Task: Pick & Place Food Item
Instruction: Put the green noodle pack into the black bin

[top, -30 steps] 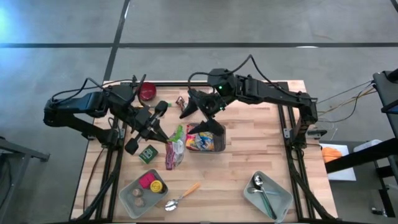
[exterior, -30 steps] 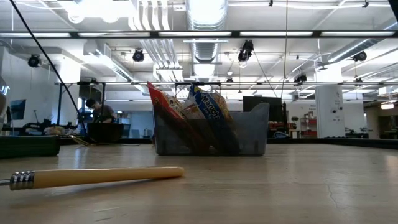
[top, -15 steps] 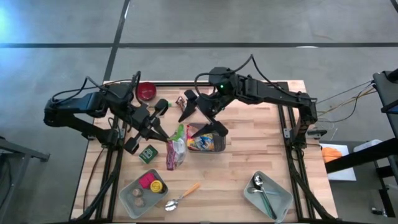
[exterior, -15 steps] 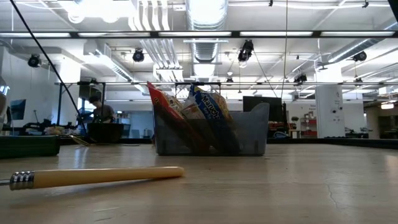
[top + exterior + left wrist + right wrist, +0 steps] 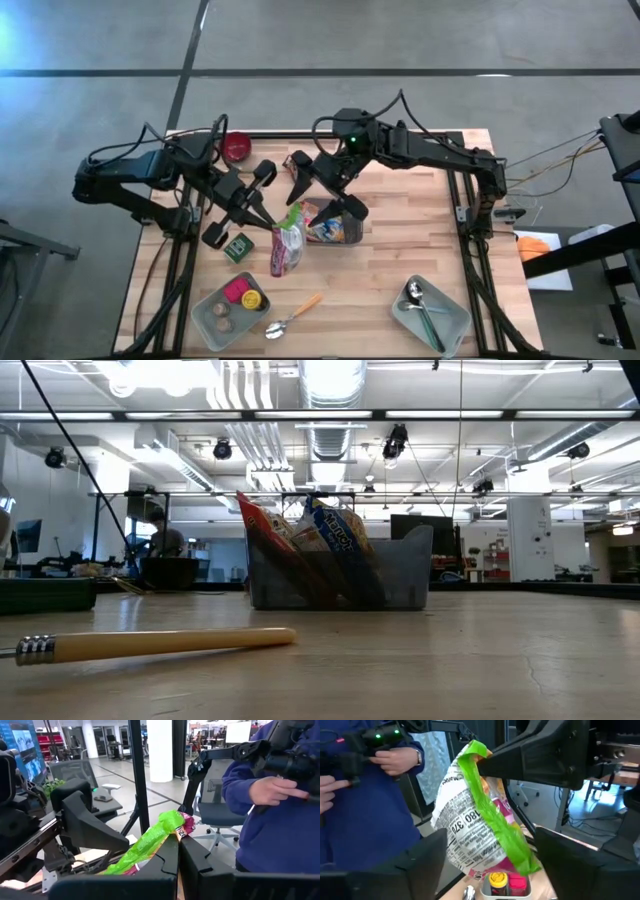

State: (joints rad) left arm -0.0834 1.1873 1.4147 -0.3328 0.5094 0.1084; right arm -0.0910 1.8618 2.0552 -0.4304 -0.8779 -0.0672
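While pinched at its top edge by clamped left gripper (image 5: 272,226), green-and-pink crinkly snack bag (image 5: 286,240) hangs long axis downward, just beside grey plastic bin (image 5: 343,231) of packets. Right gripper (image 5: 325,190) nearer, jaws spread wide, empty, bag directly ahead between fingers (image 5: 427,857). Probably handover or steadying next.
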